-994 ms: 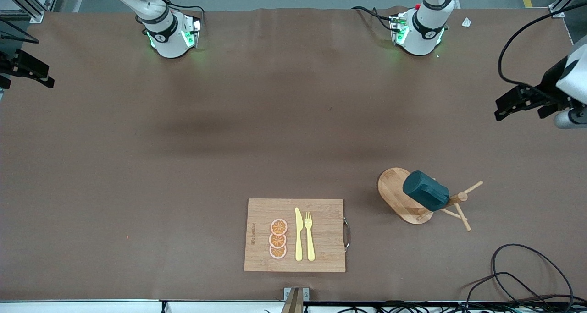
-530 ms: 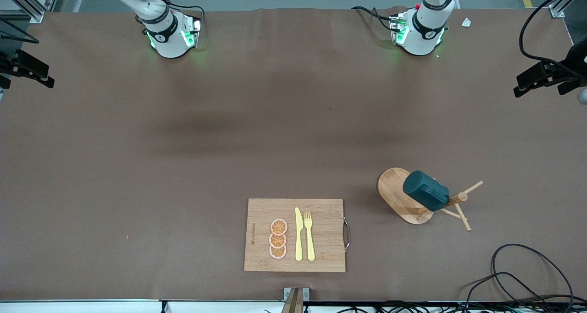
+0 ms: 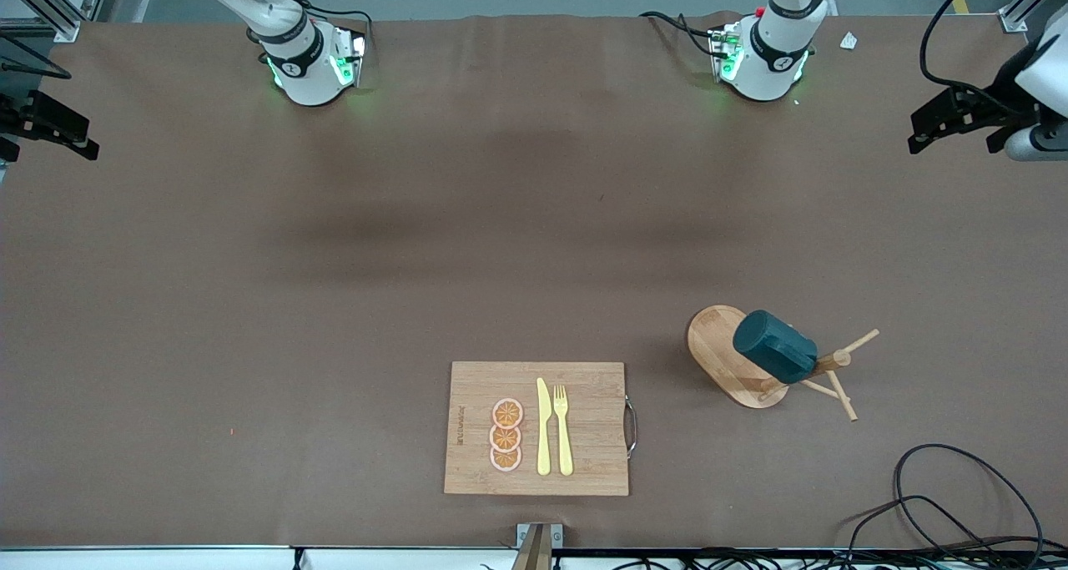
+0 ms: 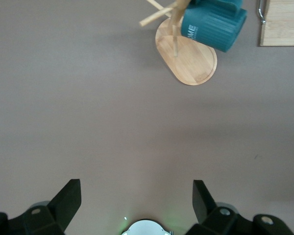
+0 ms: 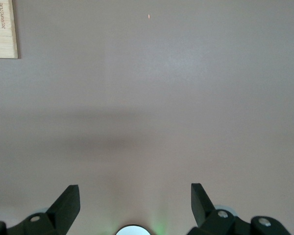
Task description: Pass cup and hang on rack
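Note:
The dark teal cup (image 3: 775,348) hangs tilted on a peg of the light wooden rack (image 3: 727,360), which stands toward the left arm's end of the table. The cup (image 4: 213,25) and the rack (image 4: 188,58) also show in the left wrist view. My left gripper (image 3: 947,119) is open and empty, high over the table's edge at the left arm's end, well away from the rack. My right gripper (image 3: 52,128) is open and empty over the table's edge at the right arm's end. Both wrist views show wide-open jaws over bare table.
A bamboo cutting board (image 3: 584,461) with a yellow knife (image 3: 543,428), a yellow fork (image 3: 563,431) and orange slices (image 3: 506,435) lies near the table's front edge. Black cables (image 3: 934,503) loop at the near corner at the left arm's end.
My left gripper rose and drew away from the rack toward the table's edge, then came slightly back inward. The cup stays on the rack. The right arm has not moved.

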`<state>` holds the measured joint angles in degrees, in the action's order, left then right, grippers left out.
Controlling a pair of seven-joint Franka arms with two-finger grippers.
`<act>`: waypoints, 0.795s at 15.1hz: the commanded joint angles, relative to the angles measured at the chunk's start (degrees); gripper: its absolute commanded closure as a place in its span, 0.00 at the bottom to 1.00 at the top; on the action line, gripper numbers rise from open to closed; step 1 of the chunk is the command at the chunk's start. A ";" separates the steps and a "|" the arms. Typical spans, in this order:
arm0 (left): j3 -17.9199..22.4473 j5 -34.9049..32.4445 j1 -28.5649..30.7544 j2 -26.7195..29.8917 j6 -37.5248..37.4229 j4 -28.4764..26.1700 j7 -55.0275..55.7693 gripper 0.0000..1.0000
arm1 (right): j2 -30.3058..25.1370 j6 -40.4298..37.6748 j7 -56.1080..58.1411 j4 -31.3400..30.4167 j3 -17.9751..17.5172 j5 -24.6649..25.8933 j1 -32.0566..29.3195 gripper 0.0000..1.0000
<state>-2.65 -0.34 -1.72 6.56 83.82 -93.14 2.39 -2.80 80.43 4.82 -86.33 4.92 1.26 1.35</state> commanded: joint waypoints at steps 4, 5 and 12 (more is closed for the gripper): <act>-0.25 0.42 -0.48 2.23 0.30 -1.61 -0.46 0.00 | -1.95 0.25 -0.34 -1.82 -0.08 0.76 0.24 0.00; -0.25 0.51 -0.57 2.23 0.29 -1.43 -0.37 0.00 | -1.95 0.25 -0.34 -1.91 -0.08 0.76 0.24 0.00; -0.25 1.22 -0.57 1.18 0.21 -0.20 -0.19 0.00 | -1.95 0.25 -0.34 -1.82 -0.08 0.76 0.24 0.00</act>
<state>-2.96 0.12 -2.25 7.54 83.82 -93.63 2.27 -2.80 80.40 4.82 -86.34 4.90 1.26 1.35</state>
